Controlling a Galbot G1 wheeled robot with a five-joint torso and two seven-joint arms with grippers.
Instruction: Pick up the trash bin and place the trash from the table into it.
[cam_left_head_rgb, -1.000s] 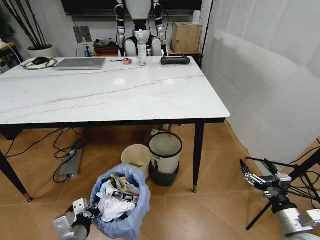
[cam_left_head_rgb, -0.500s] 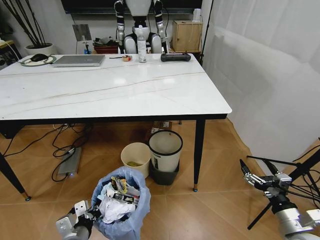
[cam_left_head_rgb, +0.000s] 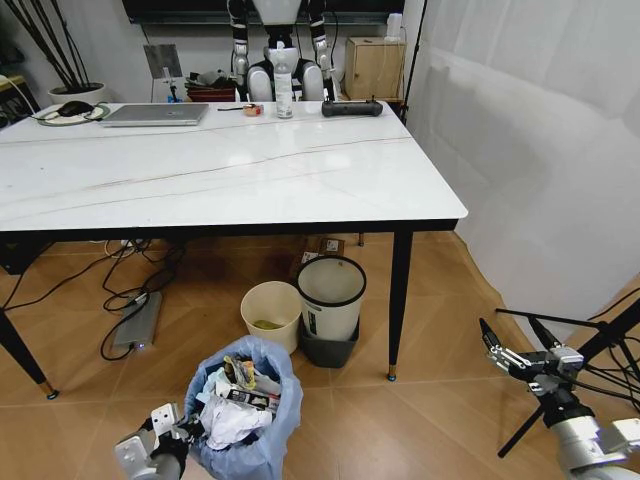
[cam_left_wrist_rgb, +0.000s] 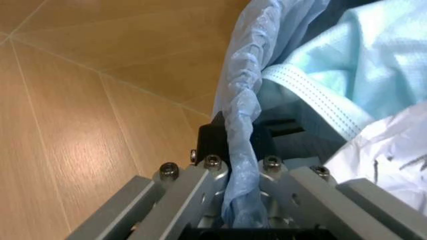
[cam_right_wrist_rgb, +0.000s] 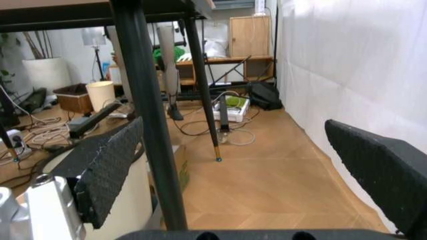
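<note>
Left gripper (cam_left_head_rgb: 172, 437) jaws seemingly clenched on the trash bin (cam_left_head_rgb: 245, 458) rim; right gripper (cam_left_head_rgb: 507, 357) jaws released

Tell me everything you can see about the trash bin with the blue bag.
The trash bin stands upright on the wooden floor in front of the table. A crinkly light-blue plastic bag billows over its rim. It is full of crumpled white paper and wrappers. The left gripper is clamped on the bagged rim.
</note>
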